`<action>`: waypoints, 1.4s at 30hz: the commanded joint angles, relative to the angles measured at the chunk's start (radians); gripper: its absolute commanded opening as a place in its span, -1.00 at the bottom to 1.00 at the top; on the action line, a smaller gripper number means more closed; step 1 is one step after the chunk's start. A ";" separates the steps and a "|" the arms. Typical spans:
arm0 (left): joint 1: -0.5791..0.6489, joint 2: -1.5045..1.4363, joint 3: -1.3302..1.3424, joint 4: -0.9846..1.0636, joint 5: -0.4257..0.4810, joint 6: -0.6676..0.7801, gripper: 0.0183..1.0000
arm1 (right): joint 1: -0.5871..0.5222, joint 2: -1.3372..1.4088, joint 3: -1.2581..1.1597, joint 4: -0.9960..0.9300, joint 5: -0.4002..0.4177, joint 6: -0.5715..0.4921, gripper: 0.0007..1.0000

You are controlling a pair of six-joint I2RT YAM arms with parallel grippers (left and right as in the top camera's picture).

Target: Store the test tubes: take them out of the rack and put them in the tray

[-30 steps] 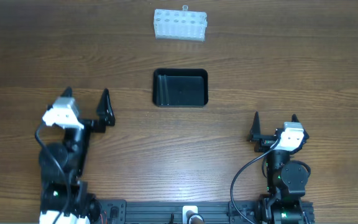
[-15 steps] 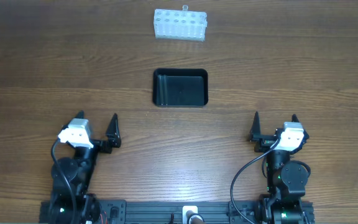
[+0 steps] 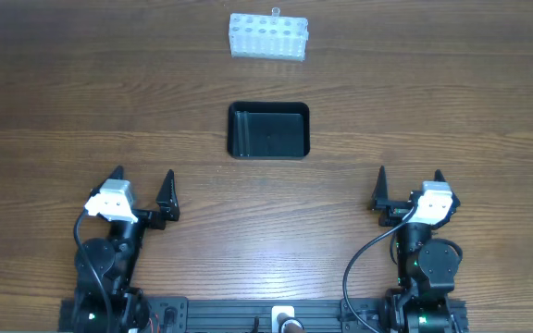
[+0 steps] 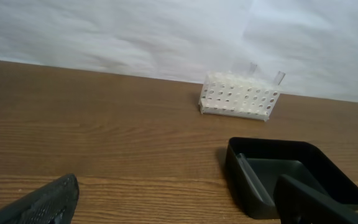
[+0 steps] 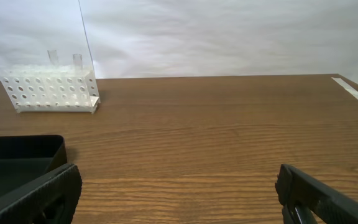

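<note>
Left gripper (image 3: pixel 143 174) and right gripper (image 3: pixel 409 173) are spread wide, empty.
One tray (image 3: pixel 268 153) is seen ahead; beyond, two test tubes (image 4: pixel 279 76) are held in one rack (image 3: pixel 267 36).

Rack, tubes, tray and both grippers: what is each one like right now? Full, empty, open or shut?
rack: standing upright, not tipped over.
test tubes: two, upright in the rack, sticking out of its top.
tray: lying flat, open side up; cannot tell if a clear tube lies inside.
left gripper: open, holding nothing.
right gripper: open, holding nothing.
</note>
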 commanded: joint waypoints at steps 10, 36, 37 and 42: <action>0.005 -0.011 -0.004 -0.005 0.003 0.014 1.00 | -0.007 -0.010 -0.006 -0.004 -0.009 0.006 0.98; 0.005 -0.011 -0.004 -0.005 0.003 0.014 1.00 | -0.006 -0.010 -0.005 0.044 0.037 0.006 0.98; 0.005 -0.011 -0.004 -0.005 0.003 0.014 1.00 | -0.006 -0.010 -0.006 0.027 0.037 0.006 0.99; 0.005 -0.011 -0.004 -0.005 0.003 0.014 1.00 | -0.010 0.049 -0.005 0.083 0.046 0.003 0.99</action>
